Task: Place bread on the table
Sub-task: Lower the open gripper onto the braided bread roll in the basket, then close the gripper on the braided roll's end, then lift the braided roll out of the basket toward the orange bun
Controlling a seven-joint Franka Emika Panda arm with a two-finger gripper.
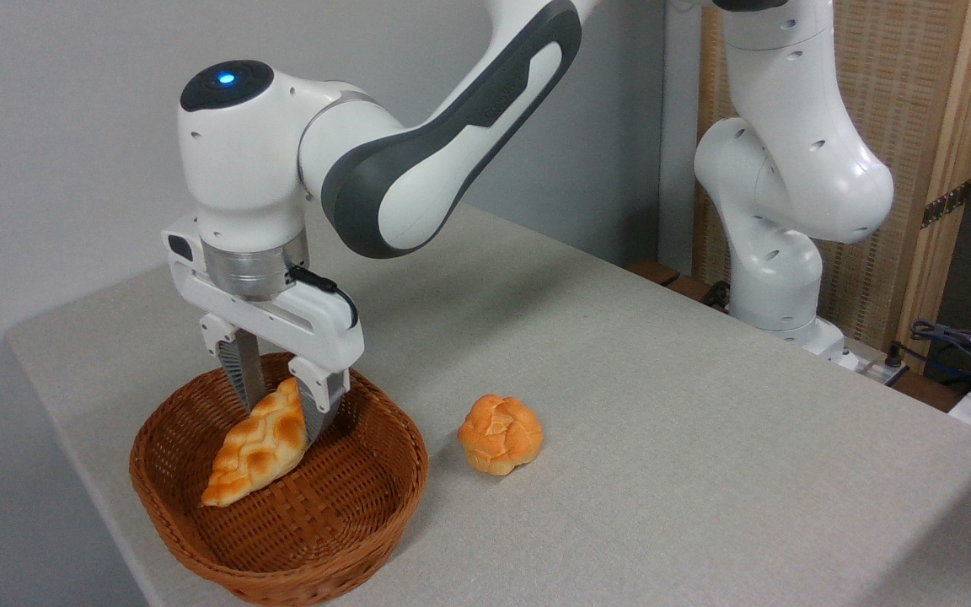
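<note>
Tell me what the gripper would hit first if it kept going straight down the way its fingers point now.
The gripper points down, its fingers either side of the bread. Open around the loaf, it would likely meet the woven floor of the basket first, though depth is hard to judge here.

Bright, even indoor light from overhead leaves only soft shadows at lower right on the table [662, 405], mild sheen on the white arm [452, 110], and sharp focus throughout.

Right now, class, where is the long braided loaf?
The braided loaf sits at lower left inside the wicker basket, tilted between the gripper's fingers, left of the round bun.
</note>
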